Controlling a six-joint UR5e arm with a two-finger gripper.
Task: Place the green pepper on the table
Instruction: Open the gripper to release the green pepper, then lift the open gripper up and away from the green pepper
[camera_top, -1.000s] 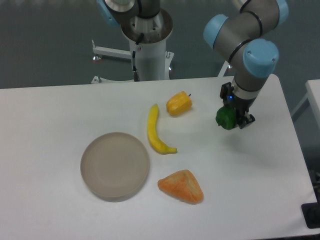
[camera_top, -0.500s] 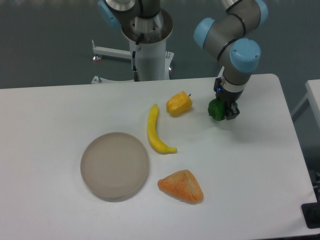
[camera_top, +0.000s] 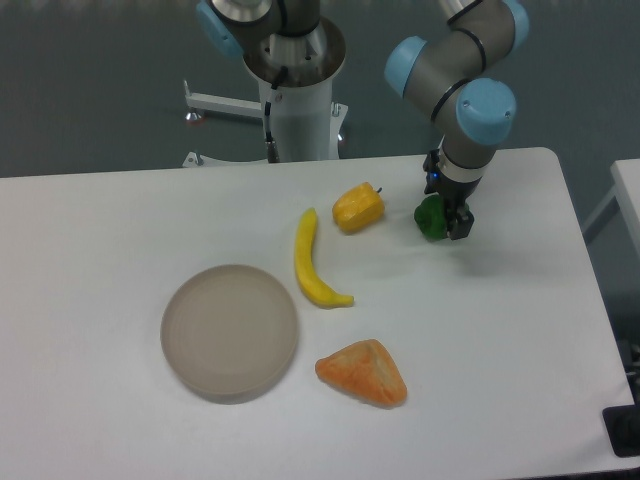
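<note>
Fingers of the gripper (camera_top: 441, 221) are clamped on the green pepper (camera_top: 430, 219), which bulges out to their left, just right of the yellow-orange pepper (camera_top: 358, 207). Over the last second the arm has carried the pepper from farther right and nearer the camera back toward the far edge of the table (camera_top: 500, 330), and the motion has nearly stopped in the last half second. Whether the pepper touches the tabletop yet I cannot tell; it looks very close. Judging by that, release seems the next step. Banana (camera_top: 311, 262), plate (camera_top: 231, 331) and the orange wedge (camera_top: 364, 373) have not moved.
</note>
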